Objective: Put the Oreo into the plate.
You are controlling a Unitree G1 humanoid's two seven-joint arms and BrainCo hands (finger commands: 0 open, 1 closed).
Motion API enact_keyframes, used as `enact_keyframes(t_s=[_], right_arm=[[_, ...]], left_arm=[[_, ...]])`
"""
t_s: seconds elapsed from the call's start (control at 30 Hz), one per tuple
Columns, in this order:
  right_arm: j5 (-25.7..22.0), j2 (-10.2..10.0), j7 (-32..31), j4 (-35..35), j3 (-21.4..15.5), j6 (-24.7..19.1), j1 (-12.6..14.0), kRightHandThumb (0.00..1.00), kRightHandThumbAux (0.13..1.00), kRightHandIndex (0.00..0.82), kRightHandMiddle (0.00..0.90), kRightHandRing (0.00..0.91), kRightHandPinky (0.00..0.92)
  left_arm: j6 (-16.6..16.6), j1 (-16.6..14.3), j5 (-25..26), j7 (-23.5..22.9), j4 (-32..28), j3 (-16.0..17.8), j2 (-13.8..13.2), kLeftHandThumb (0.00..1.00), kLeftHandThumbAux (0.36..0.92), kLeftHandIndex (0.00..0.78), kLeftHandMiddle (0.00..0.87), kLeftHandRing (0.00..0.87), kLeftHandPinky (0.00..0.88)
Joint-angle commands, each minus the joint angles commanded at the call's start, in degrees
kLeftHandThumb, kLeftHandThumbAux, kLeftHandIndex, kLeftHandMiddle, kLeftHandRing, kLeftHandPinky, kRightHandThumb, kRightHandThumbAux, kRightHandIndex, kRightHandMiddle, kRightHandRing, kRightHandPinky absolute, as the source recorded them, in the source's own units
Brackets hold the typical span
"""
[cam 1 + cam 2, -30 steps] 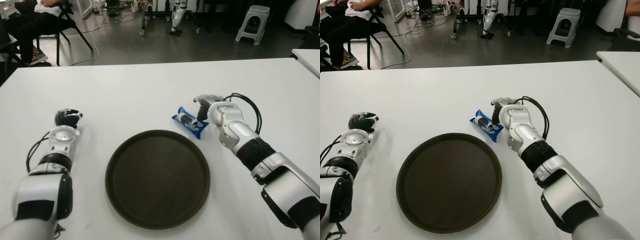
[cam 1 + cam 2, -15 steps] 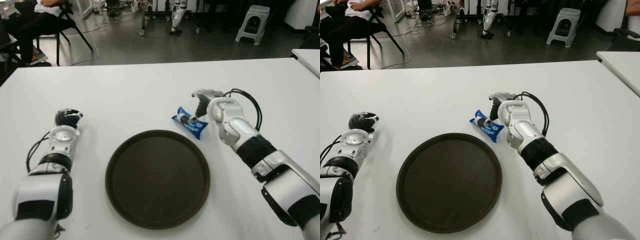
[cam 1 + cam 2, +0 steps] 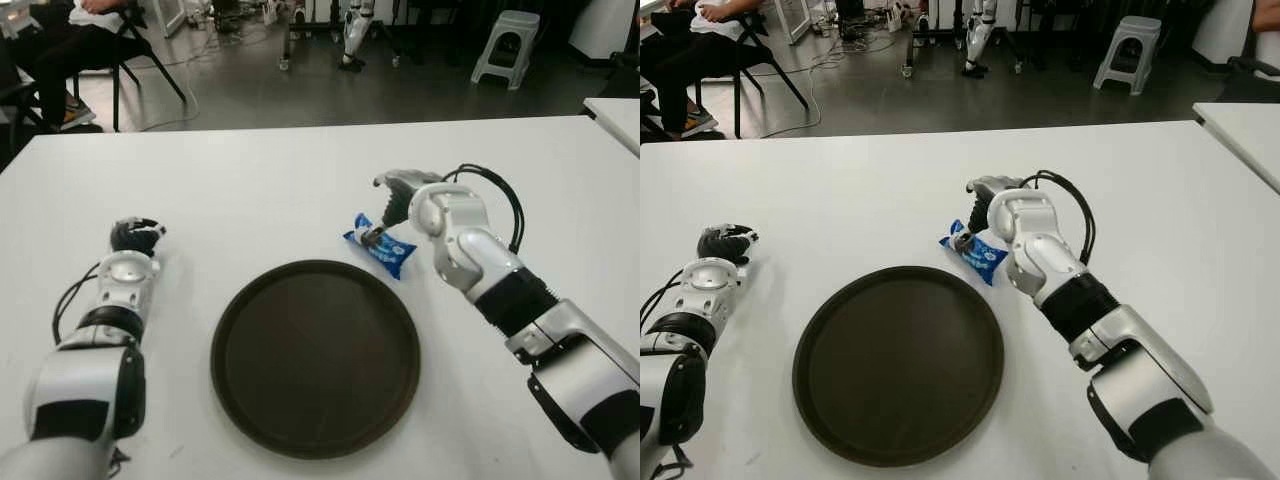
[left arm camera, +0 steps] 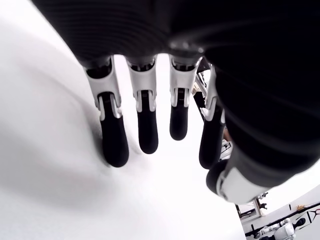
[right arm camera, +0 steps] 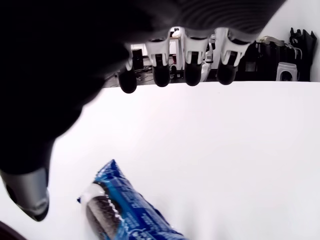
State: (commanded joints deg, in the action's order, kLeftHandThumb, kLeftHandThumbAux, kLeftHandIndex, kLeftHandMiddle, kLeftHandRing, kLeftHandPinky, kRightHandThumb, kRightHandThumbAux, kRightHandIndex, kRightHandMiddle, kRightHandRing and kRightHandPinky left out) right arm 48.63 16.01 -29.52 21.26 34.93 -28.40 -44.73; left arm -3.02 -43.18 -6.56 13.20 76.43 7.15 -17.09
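Oreo pack [image 3: 380, 246] lies on table [image 3: 300, 180] just under right hand [image 3: 400, 195]; fingers [image 5: 190, 70] spread wide, holding nothing. Plate [image 3: 315, 358] sits near, empty; left hand [image 3: 135, 237] far off to plate's left, fingers open.

On the table [image 3: 250, 170], the Oreo pack [image 3: 380, 246] lies just behind the plate [image 3: 315, 358] — toward its right side.

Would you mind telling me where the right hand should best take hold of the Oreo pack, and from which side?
Probably across its narrow middle, coming down from above. The Oreo pack lies flat on the table, long axis diagonal, just beyond the plate rim. The right hand hovers over its far end, fingers spread, holding nothing.
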Motion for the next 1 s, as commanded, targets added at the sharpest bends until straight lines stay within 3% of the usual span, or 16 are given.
enact_keyframes(t_s=[0.7, 1.0], right_arm=[[0.3, -1.1, -3.9, -4.9, 0.9, -1.6, 2.2, 0.000, 0.683, 0.000, 0.000, 0.000, 0.000], [0.1, -2.0, -4.6, -4.0, 0.9, -2.5, 2.3, 0.000, 0.657, 0.000, 0.000, 0.000, 0.000]], left_arm=[[1.0, -0.2, -0.4, 0.8, 0.0, -0.5, 0.1, 0.676, 0.721, 0.401, 0.178, 0.218, 0.226], [1.0, -0.3, -0.4, 0.3, -0.1, -0.7, -0.1, 0.676, 0.722, 0.400, 0.172, 0.212, 0.211]])
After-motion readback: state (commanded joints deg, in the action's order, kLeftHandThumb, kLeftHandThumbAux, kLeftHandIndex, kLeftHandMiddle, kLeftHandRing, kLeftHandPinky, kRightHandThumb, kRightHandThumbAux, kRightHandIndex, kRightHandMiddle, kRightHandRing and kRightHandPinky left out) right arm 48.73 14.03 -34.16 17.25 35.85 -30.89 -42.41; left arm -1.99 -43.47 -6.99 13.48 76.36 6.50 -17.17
